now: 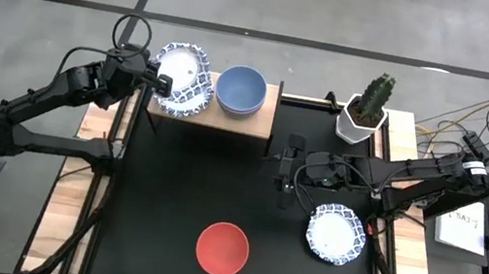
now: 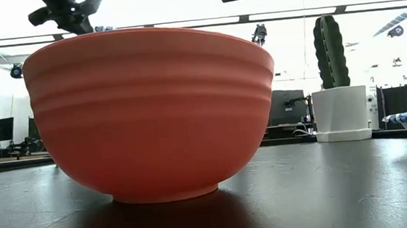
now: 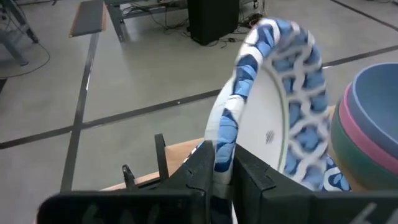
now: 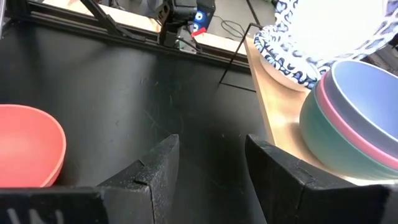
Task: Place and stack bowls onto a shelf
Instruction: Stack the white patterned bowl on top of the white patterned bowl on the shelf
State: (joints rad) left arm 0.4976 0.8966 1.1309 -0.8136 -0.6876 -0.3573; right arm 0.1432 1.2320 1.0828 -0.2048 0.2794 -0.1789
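Note:
My left gripper (image 1: 161,82) is shut on a white bowl with a blue-patterned rim (image 1: 185,78) above the left end of the wooden shelf (image 1: 227,121). Under it, a patterned bowl (image 4: 287,57) sits on the board. Beside it on the shelf (image 4: 281,127) stands a stack (image 4: 351,121) with blue-grey on top, then pink, then green. The red bowl (image 1: 223,249) and another patterned bowl (image 1: 336,235) rest on the black mat. My right gripper (image 4: 208,158) hangs open over the mat, right of the shelf (image 1: 288,175). My left gripper pinches the patterned bowl by its rim (image 3: 221,146), on the side toward the table's left, one finger inside the bowl and one outside. The fingers (image 3: 199,177) come from the table's left, slanting down. The bowl is tilted; whether it touches the bowl below, I cannot tell.
A cactus in a white hexagonal pot (image 1: 364,115) stands at the far edge, right of the shelf. The shelf's black frame (image 1: 275,127) rises at its right end. In the low view the red bowl (image 2: 152,111) fills the foreground. Open mat lies between the red bowl and the shelf.

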